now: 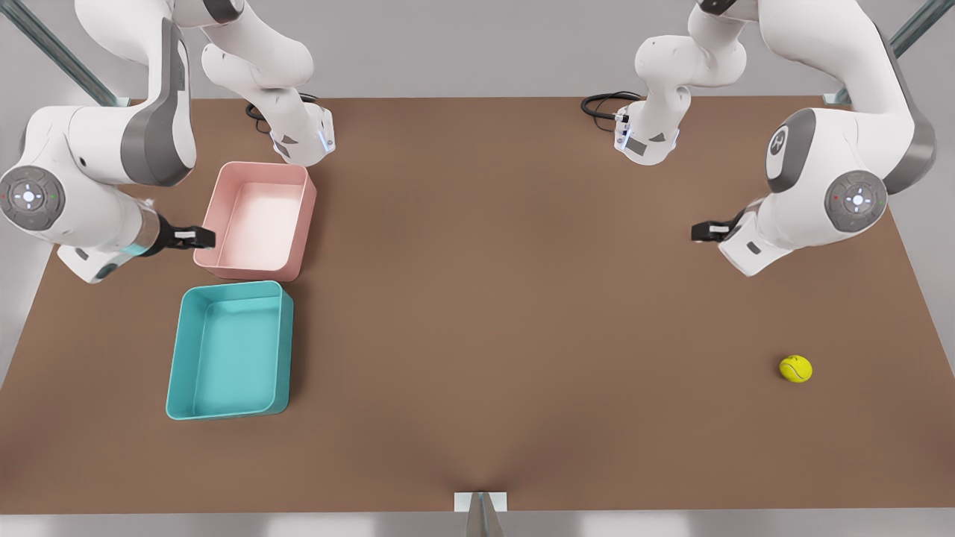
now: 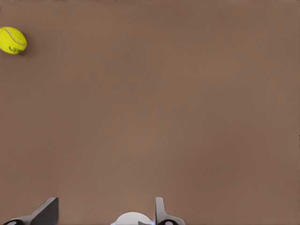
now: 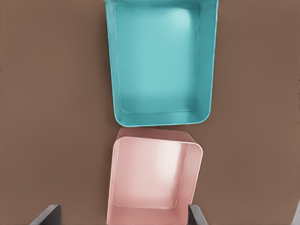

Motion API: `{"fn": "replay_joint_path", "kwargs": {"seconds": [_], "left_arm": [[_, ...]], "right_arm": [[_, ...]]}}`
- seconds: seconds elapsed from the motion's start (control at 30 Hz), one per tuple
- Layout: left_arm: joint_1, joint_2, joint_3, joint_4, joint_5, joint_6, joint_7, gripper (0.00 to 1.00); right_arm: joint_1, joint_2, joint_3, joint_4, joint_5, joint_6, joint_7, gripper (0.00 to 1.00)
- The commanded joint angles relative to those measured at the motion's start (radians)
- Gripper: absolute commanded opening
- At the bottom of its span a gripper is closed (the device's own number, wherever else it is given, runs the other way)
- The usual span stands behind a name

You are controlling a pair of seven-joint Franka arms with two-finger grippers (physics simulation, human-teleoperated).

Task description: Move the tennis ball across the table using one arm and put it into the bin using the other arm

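The tennis ball rests on the desk at the front view's lower right, below and right of the left gripper, the nearer arm; jaws open, empty. The right gripper waits beside the pink bin, jaws open, empty.

The left gripper hangs over bare table, the tennis ball well apart from it, nearer the table's front edge. The right gripper hangs just beside one bin; the second bin lies just beyond, both upright.
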Motion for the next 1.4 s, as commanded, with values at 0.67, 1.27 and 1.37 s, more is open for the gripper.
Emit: {"fn": "replay_joint_path", "kwargs": {"seconds": [0.67,1.27,1.37], "left_arm": [[0.449,0.522,0.097,-0.009,0.043,0.857,2.514,0.21],[0.442,0.701,0.147,0.060,0.079,1.144,2.469,0.21],[0.439,0.717,0.147,0.059,0.073,1.142,2.380,0.21]], "right_arm": [[0.043,0.042,0.004,0.025,-0.030,0.064,-0.001,1.00],[0.043,0.052,0.004,0.027,-0.032,0.064,-0.003,1.00],[0.043,0.052,0.004,0.027,-0.032,0.064,-0.004,1.00]]}}
